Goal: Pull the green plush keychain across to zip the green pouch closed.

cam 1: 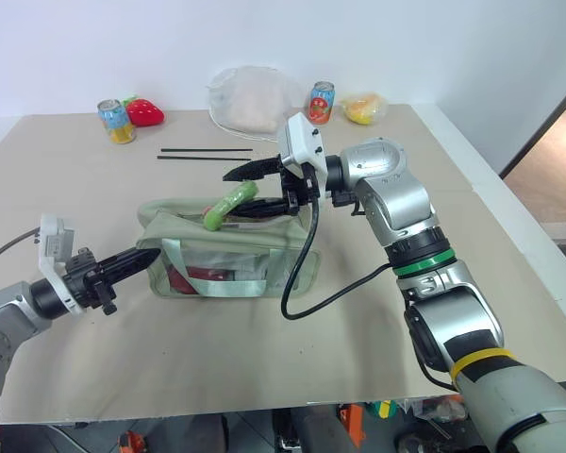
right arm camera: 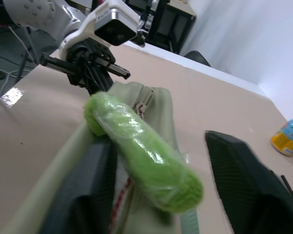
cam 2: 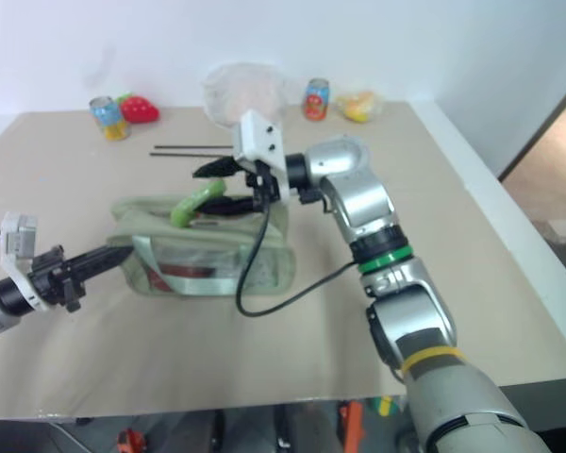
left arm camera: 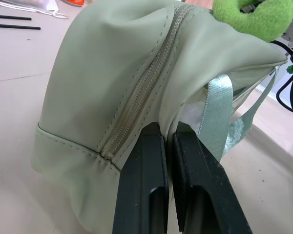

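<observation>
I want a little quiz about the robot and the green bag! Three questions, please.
1. True or false: the left pincer is shut on the end of the green pouch.
2. Which thing lies between the right pincer's fingers? A) the green plush keychain B) a drink can C) the black sticks
3. Fill in: the red strawberry toy lies beside a ____.

Key: 1 true; 2 A; 3 can.

pouch contents (cam 1: 208, 276) indistinct, can labels (cam 1: 322, 102) illegible
</observation>
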